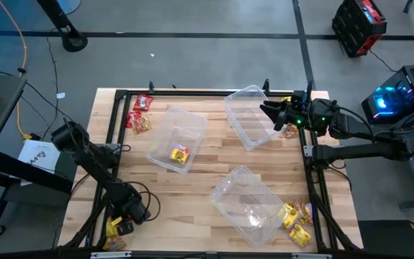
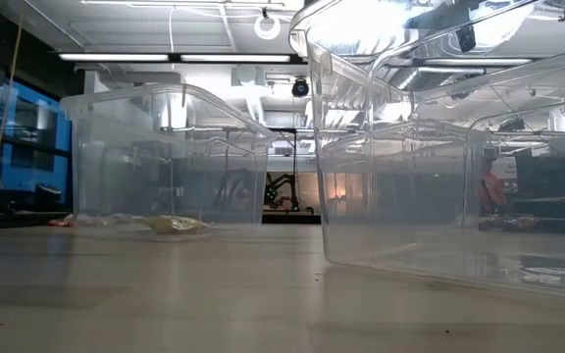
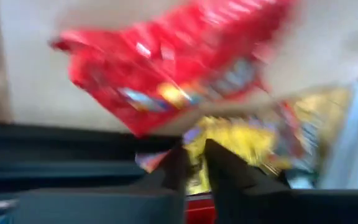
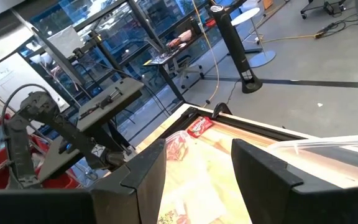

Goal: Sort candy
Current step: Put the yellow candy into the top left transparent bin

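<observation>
— where's the left gripper [image 1: 121, 224] right now?

— down at the near left corner of the table [image 1: 214, 162], right over a little heap of candy. its wrist view shows the fingers [image 3: 174, 174] nearly together, pinching a red packet, with a yellow packet just beyond.

— and the right gripper [image 1: 270, 113]?

— up at the far right, over the edge of the far tub [image 1: 254, 115], fingers [image 4: 148, 174] spread apart, holding nothing.

— where's the rest of the candy?

— red packets [image 1: 141, 111] at the far left corner, one yellow sweet [image 1: 180, 154] inside the middle tub [image 1: 178, 137], and yellow ones [image 1: 295, 223] beside the near tub [image 1: 250, 205] on the right. a few more behind the right gripper, mostly hidden.
</observation>
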Action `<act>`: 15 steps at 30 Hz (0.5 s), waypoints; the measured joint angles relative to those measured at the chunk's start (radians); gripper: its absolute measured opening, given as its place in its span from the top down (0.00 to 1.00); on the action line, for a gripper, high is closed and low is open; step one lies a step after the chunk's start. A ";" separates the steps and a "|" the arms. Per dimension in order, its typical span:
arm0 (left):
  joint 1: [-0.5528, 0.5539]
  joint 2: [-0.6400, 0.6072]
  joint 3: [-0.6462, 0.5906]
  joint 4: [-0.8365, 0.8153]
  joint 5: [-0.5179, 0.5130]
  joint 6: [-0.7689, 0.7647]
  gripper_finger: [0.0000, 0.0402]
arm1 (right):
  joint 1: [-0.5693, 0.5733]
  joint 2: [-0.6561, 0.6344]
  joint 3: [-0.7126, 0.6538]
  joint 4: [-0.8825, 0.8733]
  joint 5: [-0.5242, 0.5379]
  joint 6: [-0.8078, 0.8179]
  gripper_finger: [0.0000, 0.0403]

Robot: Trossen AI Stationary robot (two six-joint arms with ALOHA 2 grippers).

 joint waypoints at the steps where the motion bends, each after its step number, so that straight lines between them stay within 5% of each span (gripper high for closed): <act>1: 0.006 -0.026 0.007 -0.010 0.000 -0.004 0.96 | 0.000 0.000 0.000 0.000 0.000 0.000 0.56; 9: 0.088 -0.368 0.122 -0.159 -0.187 -0.029 0.99 | 0.000 0.000 0.000 0.000 0.000 0.000 0.56; 15: 0.267 -0.576 0.170 -0.185 -0.668 0.086 1.00 | 0.000 0.000 0.000 0.000 0.000 0.027 0.56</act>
